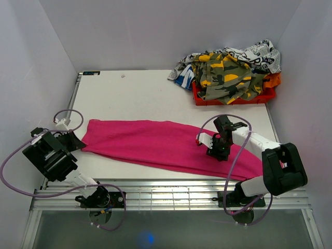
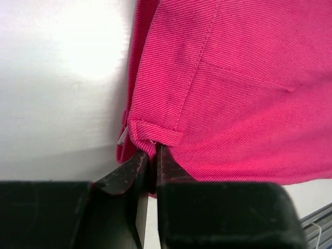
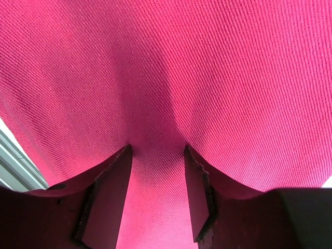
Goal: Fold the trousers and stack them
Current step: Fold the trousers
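Observation:
The hot-pink trousers (image 1: 161, 142) lie flat across the white table, folded lengthwise, waistband to the left and legs to the right. My left gripper (image 1: 78, 141) sits at the waistband's near corner and is shut on the trousers' edge (image 2: 150, 136), beside a belt loop. My right gripper (image 1: 218, 151) points down on the leg part, its jaws open with the fingertips pressed on the fabric (image 3: 171, 88); no cloth is pinched between the fingers (image 3: 111, 192).
A red bin (image 1: 233, 96) heaped with camouflage and printed clothes stands at the table's far right corner. White walls close in on three sides. A slotted metal rail (image 1: 171, 194) runs along the near edge.

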Controlling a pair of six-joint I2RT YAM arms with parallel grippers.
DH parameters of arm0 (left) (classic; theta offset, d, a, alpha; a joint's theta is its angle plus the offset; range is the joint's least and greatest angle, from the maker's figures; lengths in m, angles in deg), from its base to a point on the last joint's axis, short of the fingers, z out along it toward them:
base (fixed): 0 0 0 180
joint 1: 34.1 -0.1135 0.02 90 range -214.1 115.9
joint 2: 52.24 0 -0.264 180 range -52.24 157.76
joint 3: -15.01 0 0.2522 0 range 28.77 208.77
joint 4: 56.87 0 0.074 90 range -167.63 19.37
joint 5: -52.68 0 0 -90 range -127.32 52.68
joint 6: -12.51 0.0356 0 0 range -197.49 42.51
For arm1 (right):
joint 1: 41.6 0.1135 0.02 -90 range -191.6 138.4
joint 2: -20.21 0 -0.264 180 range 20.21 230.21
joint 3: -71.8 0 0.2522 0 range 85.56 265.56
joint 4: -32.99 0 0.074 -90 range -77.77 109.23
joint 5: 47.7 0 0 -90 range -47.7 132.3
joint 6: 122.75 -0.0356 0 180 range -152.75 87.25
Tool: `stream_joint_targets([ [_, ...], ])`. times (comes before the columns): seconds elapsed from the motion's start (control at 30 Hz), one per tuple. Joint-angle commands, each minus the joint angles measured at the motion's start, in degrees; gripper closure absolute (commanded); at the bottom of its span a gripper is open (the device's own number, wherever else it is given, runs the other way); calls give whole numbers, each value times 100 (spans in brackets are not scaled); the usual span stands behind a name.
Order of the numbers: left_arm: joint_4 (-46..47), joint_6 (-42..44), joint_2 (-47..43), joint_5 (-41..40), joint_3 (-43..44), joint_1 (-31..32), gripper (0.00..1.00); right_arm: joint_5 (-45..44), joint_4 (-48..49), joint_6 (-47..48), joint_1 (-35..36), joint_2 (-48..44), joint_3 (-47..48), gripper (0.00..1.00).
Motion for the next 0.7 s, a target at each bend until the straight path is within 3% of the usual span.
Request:
stream_joint_targets([
  [0.0, -342, 874, -462, -875, 357, -171, 77, -604, -247, 216, -69, 139, -420, 47],
  [0.13, -1450, 2532, -1455, -164, 848, -461, 37, -78, -712, 339, -69, -510, -61, 38],
  [0.27, -2462, 3492, -2282, 890, 1349, -418, 18, 712, -1222, 348, -69, -959, 607, 31],
  [0.4, -2402, 3155, -2661, 1359, 1553, 537, 16, 1241, -803, 33, -69, -1285, 1195, 28],
  [0.47, -1719, 2488, -2644, 964, 1466, 1644, 19, 1626, -582, -370, -69, -1251, 1381, 27],
  [0.5, -1411, 1736, -2600, 806, 1283, 1970, 23, 1733, -459, -546, -69, -1207, 1460, 28],
  [0.53, -1025, 1502, -2522, 683, 1211, 2573, 26, 1812, -127, -748, -69, -1058, 1617, 30],
  [0.67, -610, 956, -1881, 86, 904, 3825, 40, 2243, 762, -1768, -69, -505, 1970, 31],
])
